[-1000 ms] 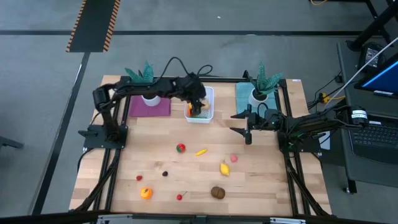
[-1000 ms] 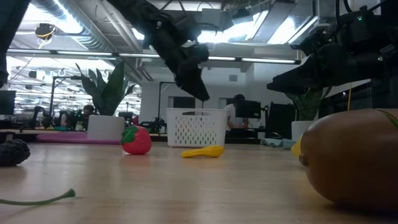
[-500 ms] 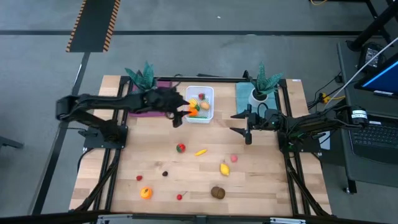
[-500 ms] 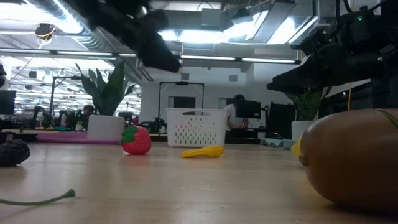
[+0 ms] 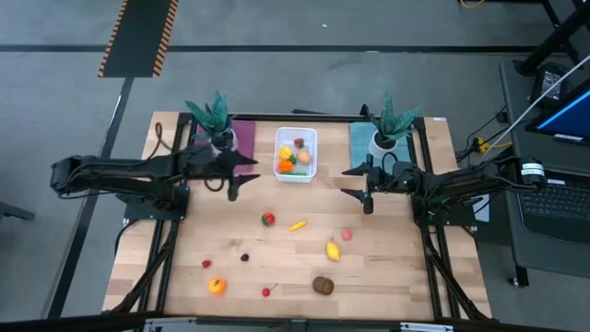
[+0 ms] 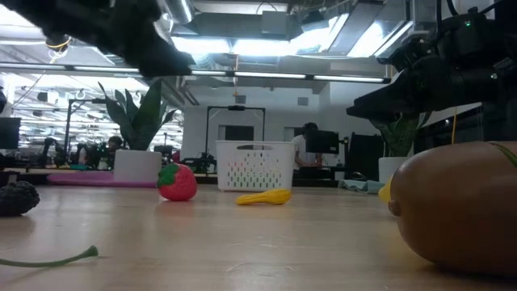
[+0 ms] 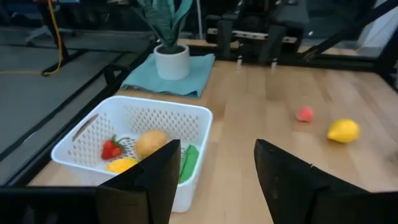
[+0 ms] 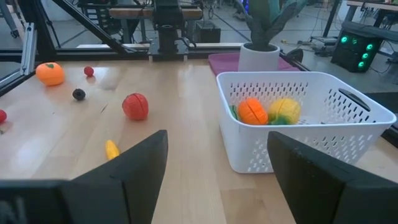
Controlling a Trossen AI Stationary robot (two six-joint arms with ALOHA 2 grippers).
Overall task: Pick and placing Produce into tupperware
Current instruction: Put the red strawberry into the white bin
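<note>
Wooden surface [image 5: 387, 277], slatted, framed by dark rails. White perforated tupperware [image 5: 296, 154] at the far middle of the surface, between a purple mat [image 5: 241, 148] and a teal mat [image 5: 361, 143], each carrying a white-potted spiky plant [image 5: 214, 118]. Contents visible: an orange [image 8: 252, 111], a yellowish fruit [image 8: 285, 110], a strawberry [image 7: 112, 149], a pale brown piece [image 7: 151, 142] and a green piece [image 7: 188, 161] against one wall. Left claw [image 5: 230, 182] hangs above the surface just beside the purple mat, to the left of the tupperware and apart from it; fingers [image 7: 152, 180] spread with a clear gap between them, nothing held. Right claw [image 5: 361, 182] hovers on the other side of the tupperware, near the teal mat; fingers [image 8: 130, 168] spread wide, nothing held. Loose produce on the nearer half of the surface: a red strawberry with green cap [image 5: 267, 219]; a small yellow banana [image 5: 298, 225] just beside it; a pink piece [image 5: 348, 235]; a yellow lemon [image 5: 333, 249] near that; a brown kiwi [image 5: 323, 285] close to the front edge; an orange [image 5: 216, 286] at front left; a small red piece [image 5: 206, 264]; a dark berry [image 5: 245, 257]; a small red cherry [image 5: 266, 291]. All loose items lie well apart from the tupperware.
</note>
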